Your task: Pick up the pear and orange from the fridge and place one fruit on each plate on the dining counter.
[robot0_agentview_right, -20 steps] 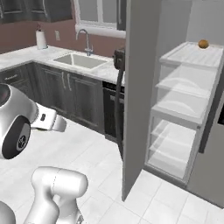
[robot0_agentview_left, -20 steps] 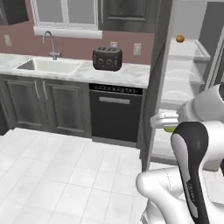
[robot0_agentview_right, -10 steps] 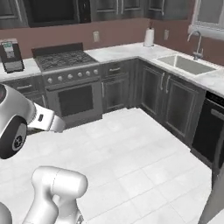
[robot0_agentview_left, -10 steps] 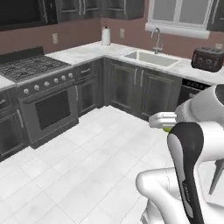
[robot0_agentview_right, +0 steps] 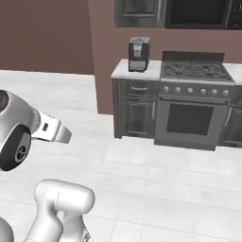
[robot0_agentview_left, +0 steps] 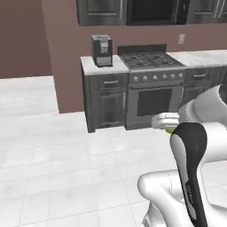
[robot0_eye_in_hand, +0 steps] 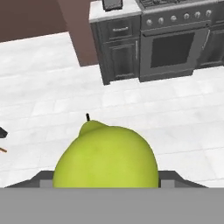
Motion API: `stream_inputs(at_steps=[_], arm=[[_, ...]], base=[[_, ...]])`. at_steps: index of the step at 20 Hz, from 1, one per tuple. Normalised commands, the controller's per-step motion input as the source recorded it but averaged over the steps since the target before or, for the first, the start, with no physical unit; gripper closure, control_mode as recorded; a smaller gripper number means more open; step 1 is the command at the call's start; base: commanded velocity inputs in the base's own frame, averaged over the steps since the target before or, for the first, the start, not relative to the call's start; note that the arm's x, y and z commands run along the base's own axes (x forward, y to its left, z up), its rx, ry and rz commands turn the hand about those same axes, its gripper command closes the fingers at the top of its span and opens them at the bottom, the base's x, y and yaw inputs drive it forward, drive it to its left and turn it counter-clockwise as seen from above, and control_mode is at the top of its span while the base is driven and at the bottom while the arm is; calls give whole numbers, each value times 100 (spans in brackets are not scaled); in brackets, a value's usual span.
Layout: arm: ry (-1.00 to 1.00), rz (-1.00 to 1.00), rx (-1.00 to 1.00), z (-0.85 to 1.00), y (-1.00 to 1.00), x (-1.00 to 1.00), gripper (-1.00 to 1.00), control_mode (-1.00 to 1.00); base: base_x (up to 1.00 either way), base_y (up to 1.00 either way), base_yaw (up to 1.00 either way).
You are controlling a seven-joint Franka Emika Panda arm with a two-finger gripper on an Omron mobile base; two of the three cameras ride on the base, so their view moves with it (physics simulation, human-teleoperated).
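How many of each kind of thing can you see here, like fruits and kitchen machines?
Fruit: 1, the pear
Stoves with an oven: 1, the stove
Coffee machines: 1, the coffee machine
Wall sockets: 1, the socket
Total: 4

A stove [robot0_agentview_left: 153, 60] with a dark oven door [robot0_agentview_right: 189, 119] stands against a brown wall [robot0_agentview_left: 62, 53]. Just left of it, a dark cabinet [robot0_agentview_right: 137, 111] carries a pale tabletop [robot0_agentview_left: 104, 66], and on that stands a small dark appliance [robot0_agentview_right: 138, 47], perhaps a coffee machine, though it is too small to be sure. Dark upper cabinets [robot0_agentview_left: 102, 11] hang above. A white tiled floor [robot0_agentview_right: 151, 175] spreads in front, and the hand view shows it too [robot0_eye_in_hand: 52, 100].
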Motion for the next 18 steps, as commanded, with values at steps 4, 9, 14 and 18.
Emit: stream_inputs(at_steps=[4, 9, 14, 18], arm=[[0, 0, 0, 0, 0, 0, 100, 100], [0, 0, 0, 0, 0, 0, 100, 100], [0, 0, 0, 0, 0, 0, 100, 100], [0, 0, 0, 0, 0, 0, 100, 100]], base=[[5, 0, 100], [54, 0, 97], [100, -38, 62], [100, -77, 42]])
